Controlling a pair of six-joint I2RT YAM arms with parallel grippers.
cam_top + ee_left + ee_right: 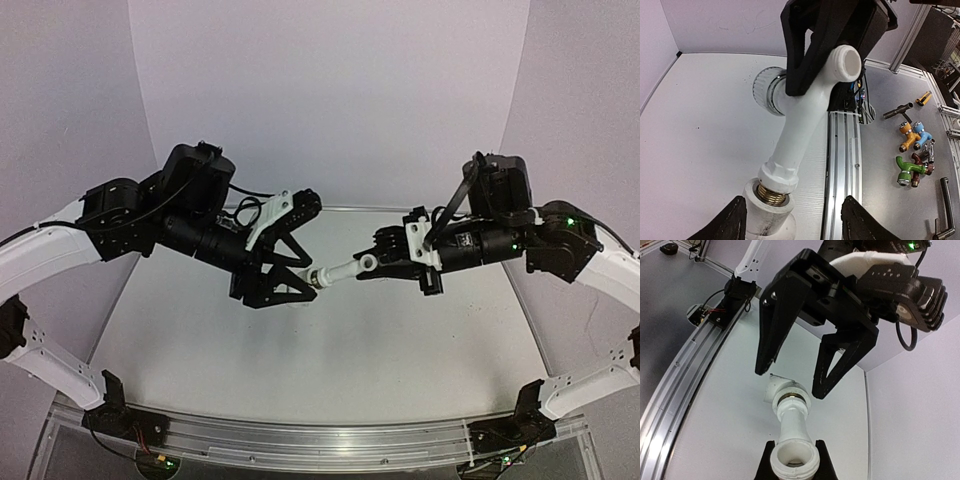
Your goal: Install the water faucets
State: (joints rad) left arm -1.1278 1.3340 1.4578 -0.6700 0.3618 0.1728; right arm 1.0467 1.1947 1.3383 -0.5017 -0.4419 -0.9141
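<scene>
A: Starting with the biggest thing, what is over the table [330,380]?

B: The left arm [190,225] and the right arm [500,235] reach in from the sides and meet above its middle. The tap [800,135] hangs in the air between them, clear of the surface.

A: Which one has hold of it?

B: The right pincer [794,447] is clamped on the tap's body by the knob. The left pincer [789,384] stands wide, one finger on each side of the fitting [765,217], with a plain gap on at least one side.

A: And the fitting itself?

B: It sits on the tap's brass thread [771,192], and a little thread shows between the two. The ribbed knob [764,87] sticks out sideways partway along the body.
</scene>
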